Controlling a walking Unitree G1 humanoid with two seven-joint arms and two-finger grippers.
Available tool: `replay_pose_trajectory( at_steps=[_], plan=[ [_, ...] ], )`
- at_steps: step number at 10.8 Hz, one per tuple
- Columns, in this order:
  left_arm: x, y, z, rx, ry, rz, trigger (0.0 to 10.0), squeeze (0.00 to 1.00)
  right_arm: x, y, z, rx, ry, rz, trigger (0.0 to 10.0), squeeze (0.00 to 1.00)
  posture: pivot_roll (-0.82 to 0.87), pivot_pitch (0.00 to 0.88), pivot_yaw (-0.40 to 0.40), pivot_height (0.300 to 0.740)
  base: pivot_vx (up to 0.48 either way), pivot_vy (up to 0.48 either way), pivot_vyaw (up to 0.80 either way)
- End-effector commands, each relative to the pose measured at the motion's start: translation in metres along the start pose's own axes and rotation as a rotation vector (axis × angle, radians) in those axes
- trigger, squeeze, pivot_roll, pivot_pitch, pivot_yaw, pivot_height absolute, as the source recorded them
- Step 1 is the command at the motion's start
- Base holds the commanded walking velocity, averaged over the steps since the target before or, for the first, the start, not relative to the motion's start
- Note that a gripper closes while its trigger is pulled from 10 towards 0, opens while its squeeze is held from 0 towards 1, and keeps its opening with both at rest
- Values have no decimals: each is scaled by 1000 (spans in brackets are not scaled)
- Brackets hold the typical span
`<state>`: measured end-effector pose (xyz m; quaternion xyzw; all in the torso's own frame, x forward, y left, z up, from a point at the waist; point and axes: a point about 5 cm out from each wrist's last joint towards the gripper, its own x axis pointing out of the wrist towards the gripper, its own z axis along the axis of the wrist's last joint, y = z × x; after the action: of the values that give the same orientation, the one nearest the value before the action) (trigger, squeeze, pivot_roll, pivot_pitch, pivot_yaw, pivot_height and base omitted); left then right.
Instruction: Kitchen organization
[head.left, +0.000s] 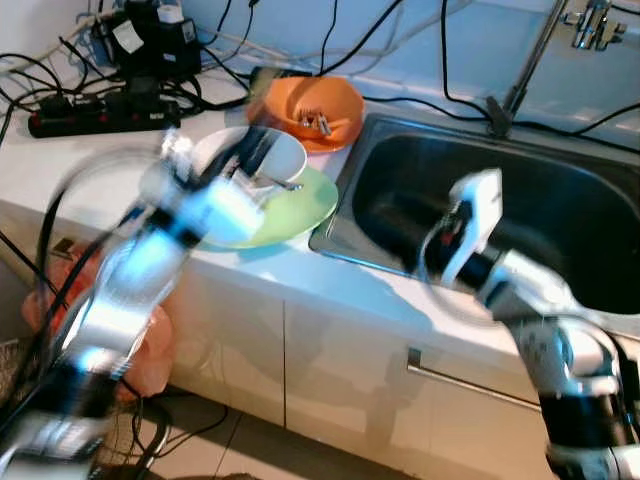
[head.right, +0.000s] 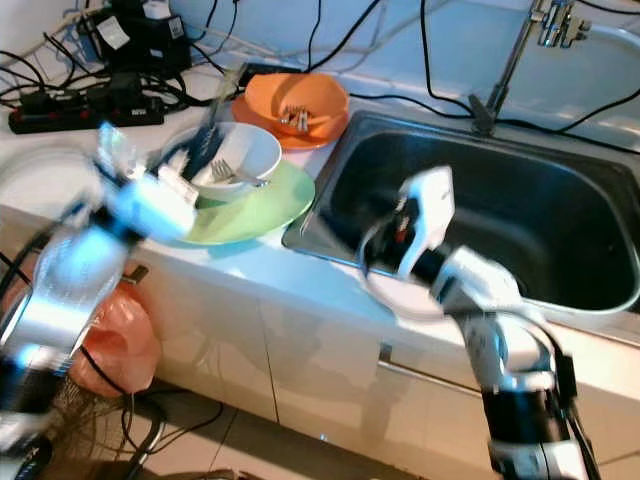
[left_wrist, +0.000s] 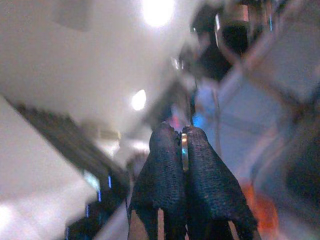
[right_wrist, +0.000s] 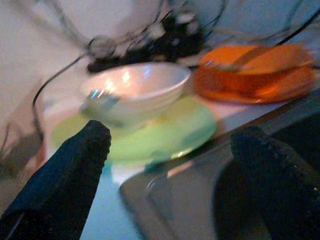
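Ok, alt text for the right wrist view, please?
The right gripper's two black fingers stand open, pointing at a white bowl that sits on a green plate on the counter. An orange bowl lies beyond, and the sink's rim runs below.

Before you, the counter (head.left: 330, 285) carries a plate (head.right: 262, 212) just left of the sink (head.right: 500, 215). A bowl (head.right: 240, 152) sits on that plate with a fork (head.right: 228, 172) in it. Behind them rests another bowl (head.right: 300, 110) on its own plate. A power strip (head.left: 95, 115) lies at the far left.
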<state>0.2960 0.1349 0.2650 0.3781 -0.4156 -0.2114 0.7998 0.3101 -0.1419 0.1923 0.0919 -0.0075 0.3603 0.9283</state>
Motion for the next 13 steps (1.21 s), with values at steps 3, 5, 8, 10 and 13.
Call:
replay_pose_trajectory(
  at_steps=[3, 5, 8, 10, 13],
  plan=[
    [16, -36, 14, -31, -116, -115, 0, 0, 0, -22, 13, 175, -87, -144, 10000, 0, 111, 13, -40, 740, 0, 0, 0],
    [21, -54, 17, -35, -172, -192, 0, 0, -5, -37, 22, 315, -146, -214, 10000, 0, 98, 12, -33, 740, 0, 0, 0],
    [20, -75, 18, -48, -232, -301, 0, 0, -10, -39, 23, 450, -108, -176, 10000, 0, 84, 26, -30, 740, 0, 0, 0],
    [18, -81, 16, -48, -253, -346, 0, 0, -12, -37, 26, 483, -91, -123, 10000, 0, 81, 28, -31, 740, 0, 0, 0],
    [12, -92, 12, -58, -260, -408, 0, 0, -15, -31, 31, 503, -67, -40, 10000, 0, 72, 36, -36, 740, 0, 0, 0]
  ],
)
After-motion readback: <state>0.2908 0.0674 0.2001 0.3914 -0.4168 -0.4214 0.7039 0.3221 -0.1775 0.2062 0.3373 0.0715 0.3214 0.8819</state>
